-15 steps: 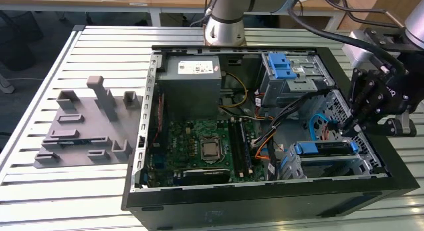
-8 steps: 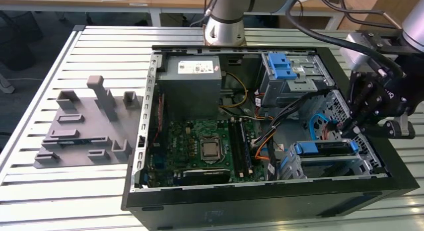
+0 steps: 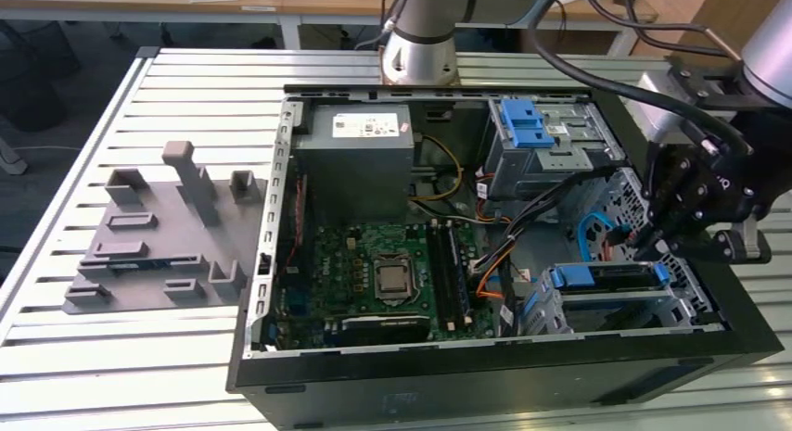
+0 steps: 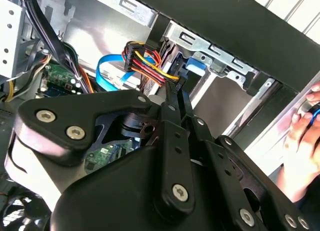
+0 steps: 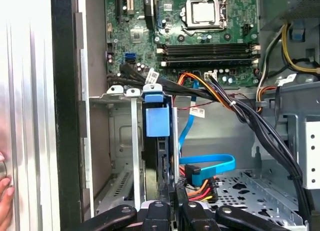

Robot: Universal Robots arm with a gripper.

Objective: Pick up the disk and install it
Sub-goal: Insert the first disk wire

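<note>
Looking at the exterior view, starting at the bottom edge: open black computer case point(image 3: 495, 366) lying on its side on a slatted metal table point(image 3: 74, 357). Sitting in the drive cage point(image 3: 693, 306) at lower right, slotted in on edge with its blue frame showing, the disk point(image 3: 606, 276). Hovering right over that bay, the gripper point(image 3: 646, 248), pointing down at the disk's end. Honestly looking clamped nearly shut, not spread. Lining up tight against the disk's blue frame point(image 5: 156, 122) in the first wrist view too, gripper point(image 5: 172, 211) just beside it. Peeking in at the frame edge, a person's hand point(image 5: 4, 191). Lying mid-frame, the green motherboard point(image 3: 371, 273). Standing further back, a big grey box point(image 3: 359, 162) at upper centre and a silver cage with a blue latch point(image 3: 544, 139) at upper right. Resting off at centre left, a grey fixture point(image 3: 161, 236).
</note>
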